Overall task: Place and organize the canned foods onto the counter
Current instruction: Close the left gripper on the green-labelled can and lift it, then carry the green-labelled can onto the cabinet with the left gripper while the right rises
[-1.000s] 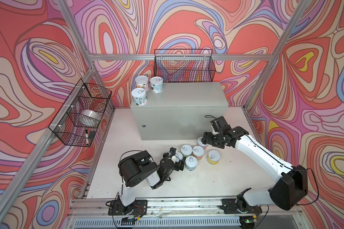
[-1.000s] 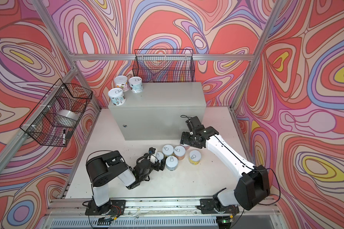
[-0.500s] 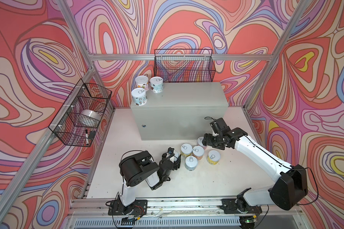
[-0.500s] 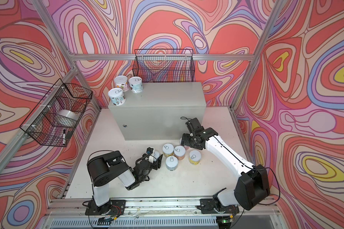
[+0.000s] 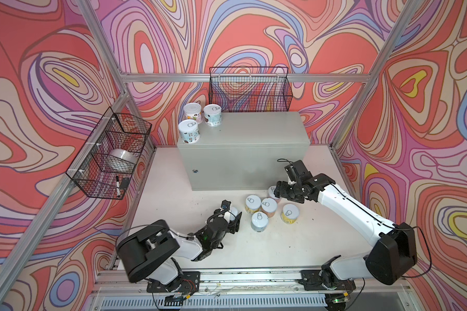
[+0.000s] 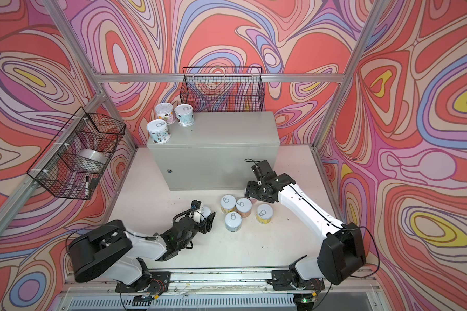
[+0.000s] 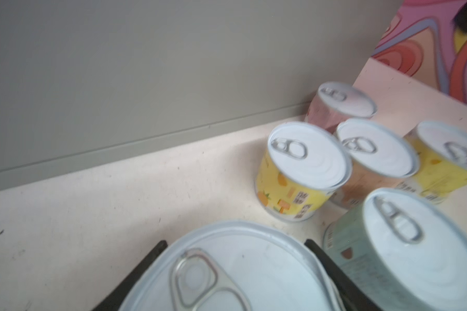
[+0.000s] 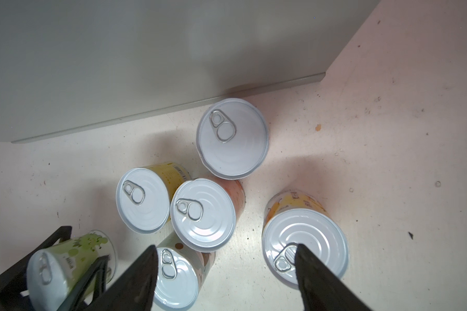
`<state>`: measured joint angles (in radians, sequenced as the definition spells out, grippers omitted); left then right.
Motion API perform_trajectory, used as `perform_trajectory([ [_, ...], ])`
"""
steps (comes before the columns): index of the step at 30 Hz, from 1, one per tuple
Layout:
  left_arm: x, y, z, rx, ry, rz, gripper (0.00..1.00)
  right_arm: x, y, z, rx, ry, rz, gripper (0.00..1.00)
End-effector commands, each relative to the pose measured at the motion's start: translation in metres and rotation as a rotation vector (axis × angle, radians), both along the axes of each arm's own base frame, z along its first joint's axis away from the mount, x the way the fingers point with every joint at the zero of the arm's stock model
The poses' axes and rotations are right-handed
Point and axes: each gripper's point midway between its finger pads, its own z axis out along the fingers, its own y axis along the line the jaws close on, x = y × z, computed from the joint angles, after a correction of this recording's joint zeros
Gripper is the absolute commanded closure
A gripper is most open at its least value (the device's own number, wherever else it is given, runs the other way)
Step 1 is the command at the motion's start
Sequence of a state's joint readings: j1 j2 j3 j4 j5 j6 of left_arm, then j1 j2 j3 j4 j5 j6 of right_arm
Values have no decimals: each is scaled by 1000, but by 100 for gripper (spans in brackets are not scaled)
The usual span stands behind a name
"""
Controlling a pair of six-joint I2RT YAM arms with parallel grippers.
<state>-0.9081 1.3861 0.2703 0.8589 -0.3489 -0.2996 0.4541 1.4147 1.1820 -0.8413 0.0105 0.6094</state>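
**Green can [image 8: 65, 258] drawn left, away from the group**

Since a second ago the left gripper [image 5: 233, 214] has closed on it and pulled it a little left; its jaws pinch the can's sides. Upper centre, three cans [image 5: 189, 131] stand at the left end of the counter [image 5: 254, 129]. Five cans [image 5: 269, 207] cluster on the table [image 5: 173, 204] right of the held one. The right gripper [image 5: 277, 191] hovers near the pink can [image 8: 232, 137], jaws spread.

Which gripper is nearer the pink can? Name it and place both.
Right. The right gripper hovers right by the pink can; the left gripper, jaws on a green can, sits left of the other cans.
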Motion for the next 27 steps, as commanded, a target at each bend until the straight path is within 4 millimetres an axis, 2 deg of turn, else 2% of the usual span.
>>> perform_trajectory([
  [1,-6,0,32,1,41,-23,100,4,4,11,21,-34,1,18],
  [4,-9,9,66,52,52,-9,100,6,5,17,33,-48,1,18],
  [8,-9,17,128,70,30,9,100,9,8,34,64,-89,-1,18],
  [11,-8,22,167,100,18,26,100,12,10,49,73,-117,7,19],
  [16,1,18,226,129,-25,35,100,19,14,73,90,-163,18,19],
  [22,18,7,280,103,-84,5,100,28,19,90,121,-207,18,18],
  [27,37,13,318,75,-126,7,100,36,22,97,130,-229,15,18],
])
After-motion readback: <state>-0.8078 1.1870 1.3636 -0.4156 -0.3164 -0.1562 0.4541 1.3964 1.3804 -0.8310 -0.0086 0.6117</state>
